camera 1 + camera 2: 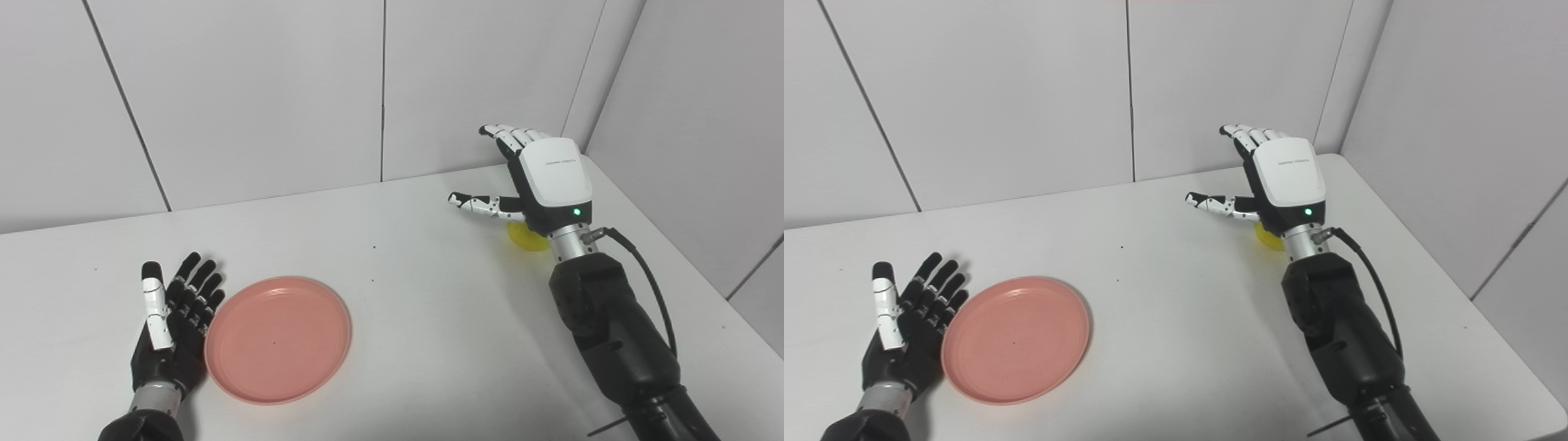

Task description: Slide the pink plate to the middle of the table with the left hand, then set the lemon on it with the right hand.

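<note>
White table (pixel 429 318) fills lower frame, surface matte, few tiny dark specks (pixel 373 248) near middle. Behind it, pale grey wall panels (pixel 257 92) split by thin dark vertical seams (pixel 384 86). Second panelled wall (pixel 704 122) runs down right side, meeting back wall at far right corner, just beyond table's rounded corner.

The plate (pixel 278 339) is lying on the table (pixel 429 318) at its front left, with the left robot hand (pixel 174 324) resting just beside its left rim. Far to the right and further back, the lemon (pixel 527 237) is sitting on the table, partly hidden under the right robot hand (pixel 539 177) hovering over it.
</note>
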You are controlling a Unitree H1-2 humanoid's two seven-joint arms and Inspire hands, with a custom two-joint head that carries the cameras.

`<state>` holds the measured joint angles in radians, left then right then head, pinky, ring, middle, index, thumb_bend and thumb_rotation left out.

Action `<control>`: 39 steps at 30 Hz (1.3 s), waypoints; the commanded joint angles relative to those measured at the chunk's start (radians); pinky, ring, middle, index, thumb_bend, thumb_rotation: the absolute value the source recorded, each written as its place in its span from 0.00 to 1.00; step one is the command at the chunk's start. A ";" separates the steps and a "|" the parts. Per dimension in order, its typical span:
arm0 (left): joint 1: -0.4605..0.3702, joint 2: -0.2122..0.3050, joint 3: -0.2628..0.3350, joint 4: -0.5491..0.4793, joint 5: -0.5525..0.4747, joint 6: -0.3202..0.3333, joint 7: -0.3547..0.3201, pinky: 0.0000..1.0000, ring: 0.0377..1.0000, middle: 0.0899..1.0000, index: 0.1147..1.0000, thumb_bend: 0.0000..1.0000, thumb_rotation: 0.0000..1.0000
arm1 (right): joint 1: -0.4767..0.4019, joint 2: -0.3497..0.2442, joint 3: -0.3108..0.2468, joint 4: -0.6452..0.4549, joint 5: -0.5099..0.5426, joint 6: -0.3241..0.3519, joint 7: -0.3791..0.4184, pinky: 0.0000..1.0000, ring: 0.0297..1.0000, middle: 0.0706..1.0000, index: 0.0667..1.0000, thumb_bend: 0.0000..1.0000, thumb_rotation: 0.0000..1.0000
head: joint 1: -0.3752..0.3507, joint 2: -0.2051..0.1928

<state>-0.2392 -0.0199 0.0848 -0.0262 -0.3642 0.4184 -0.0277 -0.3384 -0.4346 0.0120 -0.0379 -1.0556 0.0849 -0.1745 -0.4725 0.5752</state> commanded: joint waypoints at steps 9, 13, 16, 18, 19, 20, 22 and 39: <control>0.034 -0.003 -0.009 0.014 0.013 0.041 0.007 0.96 0.92 0.89 0.87 0.70 0.98 | -0.038 -0.095 -0.016 0.117 0.046 0.007 -0.034 0.60 0.69 0.72 0.73 0.87 0.91 | 0.004 0.001; 0.035 0.002 -0.013 0.010 0.019 0.043 0.007 0.96 0.92 0.89 0.87 0.70 0.99 | -0.047 -0.123 -0.010 0.169 0.079 0.004 -0.022 0.59 0.69 0.72 0.73 0.86 0.89 | 0.006 0.002; 0.038 0.001 -0.014 0.005 0.017 0.045 0.010 0.96 0.92 0.90 0.87 0.70 0.99 | -0.051 -0.140 -0.006 0.202 0.099 0.012 -0.010 0.58 0.69 0.72 0.73 0.87 0.89 | 0.007 0.003; 0.040 -0.001 -0.013 0.001 0.015 0.046 0.014 0.96 0.92 0.89 0.87 0.70 0.98 | -0.053 -0.149 -0.004 0.217 0.109 0.019 -0.003 0.57 0.68 0.72 0.73 0.88 0.89 | 0.008 0.004; 0.040 -0.003 -0.013 0.000 0.014 0.047 0.016 0.96 0.92 0.89 0.87 0.70 0.98 | -0.054 -0.152 -0.002 0.222 0.111 0.024 0.001 0.57 0.68 0.72 0.73 0.88 0.89 | 0.008 0.004; 0.042 -0.003 -0.013 -0.002 0.014 0.048 0.018 0.96 0.92 0.89 0.87 0.70 0.98 | -0.055 -0.156 -0.002 0.231 0.112 0.027 0.000 0.57 0.68 0.72 0.73 0.88 0.89 | 0.008 0.006; 0.043 -0.004 -0.014 -0.004 0.014 0.048 0.019 0.97 0.92 0.89 0.86 0.69 0.98 | -0.058 -0.160 -0.001 0.246 0.113 0.032 -0.004 0.55 0.68 0.72 0.73 0.88 0.88 | 0.009 0.006; 0.052 -0.001 -0.025 -0.021 0.005 0.050 0.019 0.97 0.93 0.91 0.88 0.70 0.97 | -0.054 -0.160 0.039 0.326 0.150 0.041 -0.004 0.49 0.62 0.68 0.71 0.87 0.88 | 0.021 0.017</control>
<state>-0.2158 -0.0183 0.0678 -0.0573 -0.3641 0.4187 -0.0236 -0.3590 -0.5620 0.0540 0.3000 -0.9132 0.1171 -0.1569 -0.4525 0.5936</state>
